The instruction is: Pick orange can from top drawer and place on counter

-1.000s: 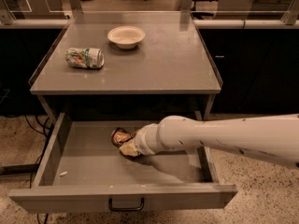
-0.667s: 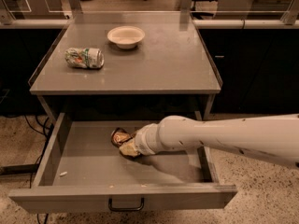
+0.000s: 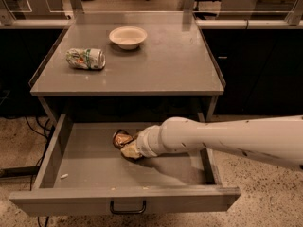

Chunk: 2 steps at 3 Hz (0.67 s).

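In the top drawer, the tool touches the orange can from its right, below the counter.

White arm, seemingly tan gripper in drawer

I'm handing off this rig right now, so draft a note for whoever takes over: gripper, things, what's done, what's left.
Gripper: down inside the open top drawer, right against the orange can.
Orange can: on the drawer floor, toward the back, not lifted.
Counter: holds a green-and-white can and a white bowl.
Done: drawer open, arm at the can.
Left: lift the can out, set it on the counter.
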Each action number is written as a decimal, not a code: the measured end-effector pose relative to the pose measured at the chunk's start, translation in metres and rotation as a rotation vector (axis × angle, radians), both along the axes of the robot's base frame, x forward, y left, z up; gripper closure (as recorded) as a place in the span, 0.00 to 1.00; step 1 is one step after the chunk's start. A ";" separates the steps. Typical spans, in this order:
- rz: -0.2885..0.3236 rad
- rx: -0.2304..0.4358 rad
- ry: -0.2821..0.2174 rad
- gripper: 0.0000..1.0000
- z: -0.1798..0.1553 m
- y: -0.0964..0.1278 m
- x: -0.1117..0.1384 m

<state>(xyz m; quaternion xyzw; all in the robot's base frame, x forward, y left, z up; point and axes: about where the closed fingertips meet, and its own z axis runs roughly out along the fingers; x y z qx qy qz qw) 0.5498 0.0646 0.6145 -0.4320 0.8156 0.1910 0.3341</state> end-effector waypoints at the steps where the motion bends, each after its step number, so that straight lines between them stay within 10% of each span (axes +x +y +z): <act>1: 0.014 0.008 0.021 1.00 0.003 0.001 0.000; 2: 0.036 0.040 0.037 1.00 0.024 -0.006 0.004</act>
